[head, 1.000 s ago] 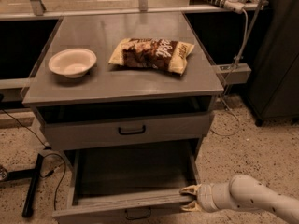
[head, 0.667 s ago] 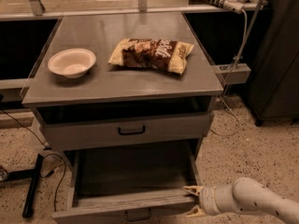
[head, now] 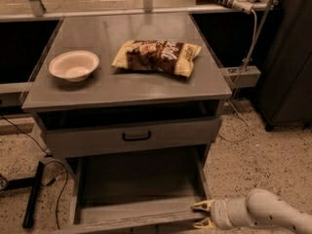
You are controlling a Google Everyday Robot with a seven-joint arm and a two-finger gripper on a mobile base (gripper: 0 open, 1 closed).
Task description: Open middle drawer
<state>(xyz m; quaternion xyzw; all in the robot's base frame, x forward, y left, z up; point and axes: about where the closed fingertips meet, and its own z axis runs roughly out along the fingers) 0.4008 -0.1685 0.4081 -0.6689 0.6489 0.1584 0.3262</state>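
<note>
The middle drawer [head: 139, 206] is pulled out of the grey cabinet, under a shut drawer front with a black bar handle [head: 136, 136]. Its inside looks empty, and its front edge [head: 131, 222] runs along the bottom of the view, with its handle out of view. My gripper [head: 199, 215] comes in from the lower right on a white arm [head: 265, 213]. Its yellowish fingertips [head: 197, 206] stand apart, right at the drawer's right front corner, holding nothing.
On the cabinet top [head: 146, 84] are a white bowl [head: 73, 65] and a brown chip bag [head: 156, 56]. A black stand foot and cables [head: 34, 194] lie on the floor to the left. A dark cabinet [head: 287, 72] and a power strip [head: 241, 74] are to the right.
My gripper has moved slightly down in the view, together with the drawer's front corner. The drawer stays pulled out.
</note>
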